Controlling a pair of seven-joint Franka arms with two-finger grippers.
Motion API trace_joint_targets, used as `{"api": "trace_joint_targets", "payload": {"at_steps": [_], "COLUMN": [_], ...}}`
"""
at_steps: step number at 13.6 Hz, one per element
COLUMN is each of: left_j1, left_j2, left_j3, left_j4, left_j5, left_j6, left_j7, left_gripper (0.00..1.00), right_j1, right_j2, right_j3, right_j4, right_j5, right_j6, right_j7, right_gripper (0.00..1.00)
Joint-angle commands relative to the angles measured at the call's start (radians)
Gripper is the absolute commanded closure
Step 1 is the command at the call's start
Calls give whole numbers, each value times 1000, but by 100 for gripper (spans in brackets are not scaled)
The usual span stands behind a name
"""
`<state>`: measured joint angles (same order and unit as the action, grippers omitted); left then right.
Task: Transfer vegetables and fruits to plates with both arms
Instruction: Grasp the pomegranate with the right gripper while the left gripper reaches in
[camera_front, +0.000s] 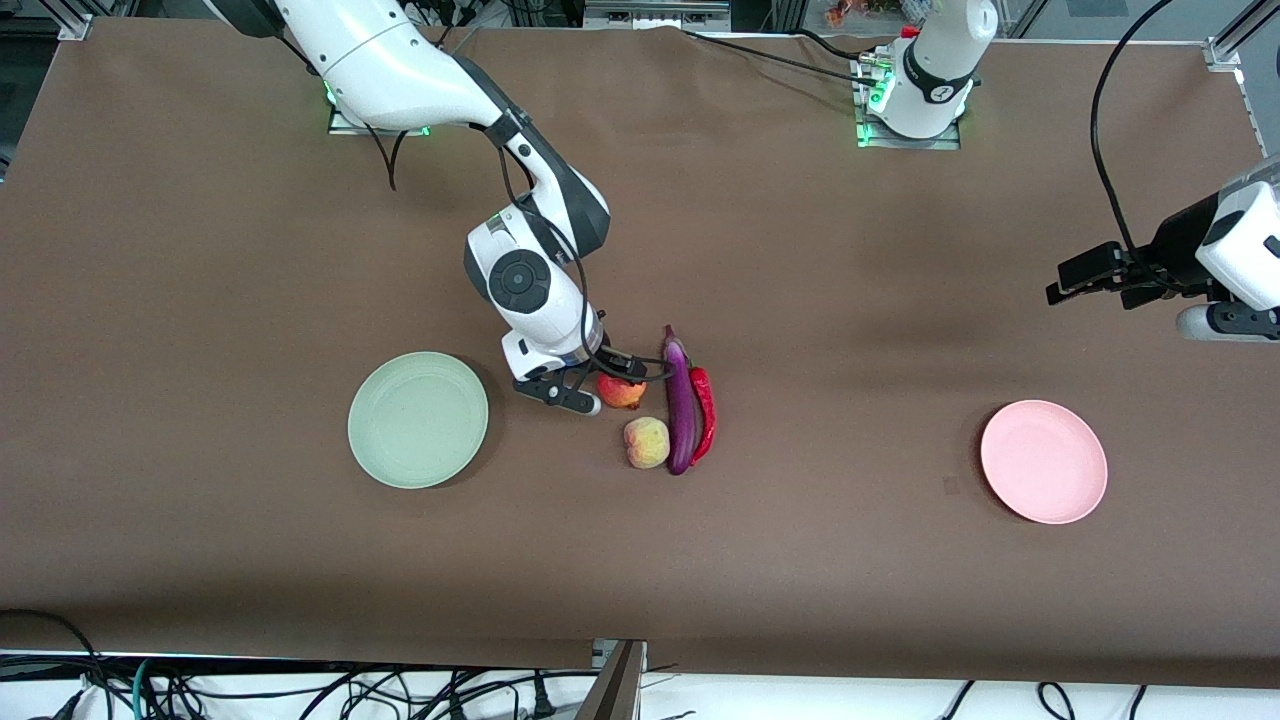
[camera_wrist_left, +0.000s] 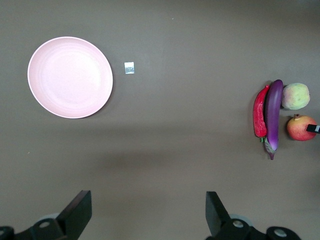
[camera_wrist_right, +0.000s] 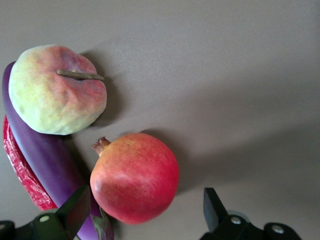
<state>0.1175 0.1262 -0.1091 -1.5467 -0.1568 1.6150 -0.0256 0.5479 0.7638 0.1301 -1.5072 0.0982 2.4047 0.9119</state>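
1. The brown table (camera_front: 200, 250) is seen with two arms based along its edge farthest from the front camera.
2. The right arm (camera_front: 400, 70) is stretched down toward the middle of the table; its gripper (camera_front: 590, 385) is held low at the pomegranate (camera_front: 622, 391), fingers spread, with one fingertip (camera_wrist_right: 75, 210) just beside the eggplant and the other (camera_wrist_right: 212, 205) over bare cloth, the fruit lying between them. No contact with the fruit can be made out.
3. The left arm (camera_front: 1235, 250) is kept waiting high at its own end of the table; its gripper (camera_wrist_left: 147, 210) is held wide apart and empty, above bare cloth, well apart from the produce.
4. The green plate (camera_front: 418, 420) is laid toward the right arm's end, near the right gripper. The pink plate (camera_front: 1044, 461) is laid toward the left arm's end.
5. The eggplant (camera_front: 682, 405) is laid between the plates with its long axis running toward and away from the front camera, its dark stem tip pointed away from that camera.
6. The chili (camera_front: 705, 410) is laid alongside the eggplant and touching it, on the side toward the left arm's end, parallel to it.
7. The peach (camera_front: 647, 442) is set against the eggplant, nearer to the front camera than the pomegranate, its stem turned sideways.
8. The pomegranate is set just beside the eggplant, its nub turned toward it.
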Motion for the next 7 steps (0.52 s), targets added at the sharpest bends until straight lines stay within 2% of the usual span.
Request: {"api": "trace_joint_targets", "payload": {"at_steps": [1,7], "left_j1": [1,-41], "left_j2": [30,159], "left_j3": [2,-7], "left_j4": [31,28], "left_j5": [-12,-10], "left_j6": [-1,-9], "left_j7": [15,19], "left_gripper": [0,0], "right_j1": [23,32], "right_j2": [21,58], "right_j3": [-7,-7], "right_j4": [16,16], "right_j5": [12,3], "right_j6": [43,96], "right_j7": [16,19], "right_gripper": [0,0]}}
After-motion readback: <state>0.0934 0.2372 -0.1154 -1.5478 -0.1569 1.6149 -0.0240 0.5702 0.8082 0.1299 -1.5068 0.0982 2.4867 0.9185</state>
